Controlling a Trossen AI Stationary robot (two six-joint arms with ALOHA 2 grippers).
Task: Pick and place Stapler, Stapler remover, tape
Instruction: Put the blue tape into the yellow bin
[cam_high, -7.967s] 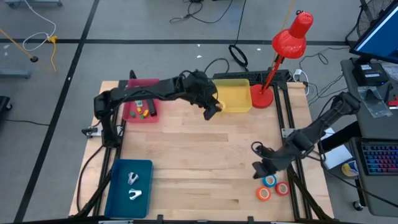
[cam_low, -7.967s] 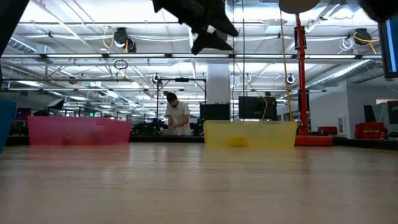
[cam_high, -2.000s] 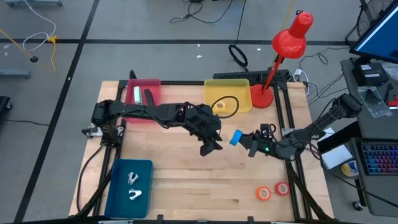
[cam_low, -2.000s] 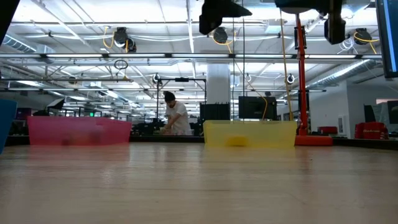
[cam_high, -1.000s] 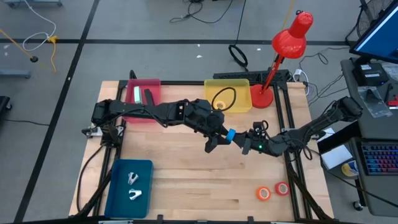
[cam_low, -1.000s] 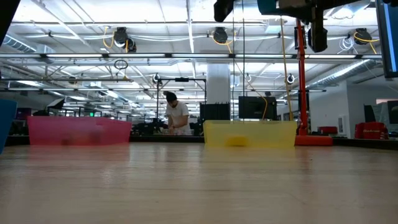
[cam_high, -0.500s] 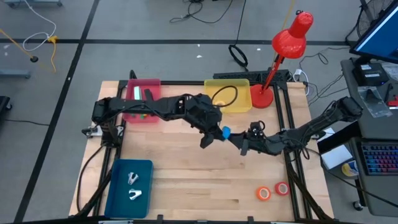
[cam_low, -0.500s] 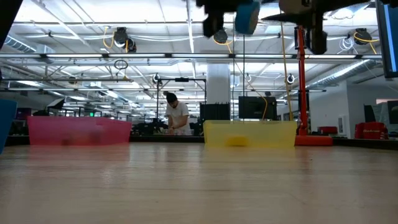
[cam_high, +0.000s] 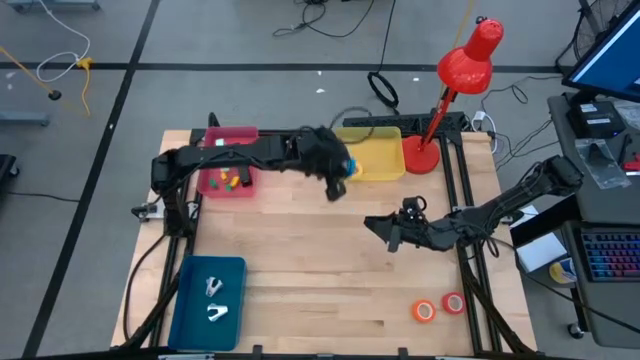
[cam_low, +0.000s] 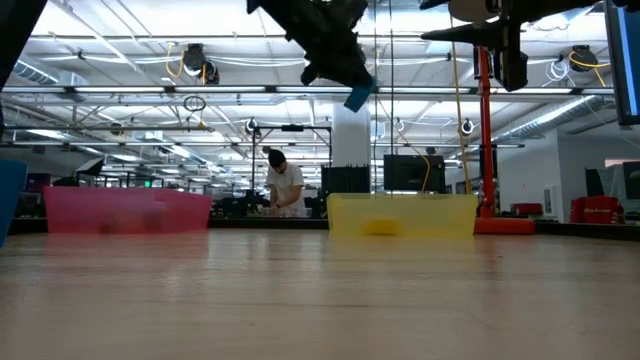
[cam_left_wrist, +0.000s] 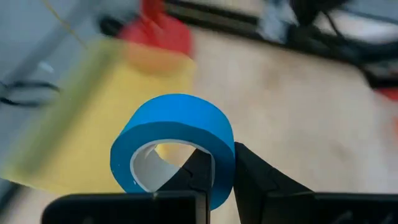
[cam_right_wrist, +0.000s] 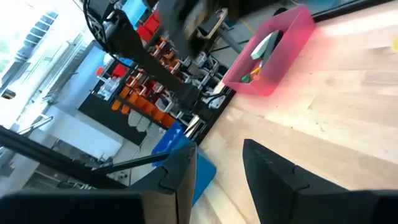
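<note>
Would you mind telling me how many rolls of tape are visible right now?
3. A blue roll is held in the left gripper beside the yellow tray; an orange roll and a red roll lie on the table's near right corner. Others may be hidden.

Shows a wooden table across the middle of the high view. Places a yellow bin at its upper edge, right of centre, with a pink bin at the upper left, small green and yellow bits inside. Sets a blue tray at the lower left corner. Puts a red desk lamp at the upper right, base just beside the yellow bin. Finds a keyboard and a monitor along the right edge. Catches a person far back at the low view's centre.
</note>
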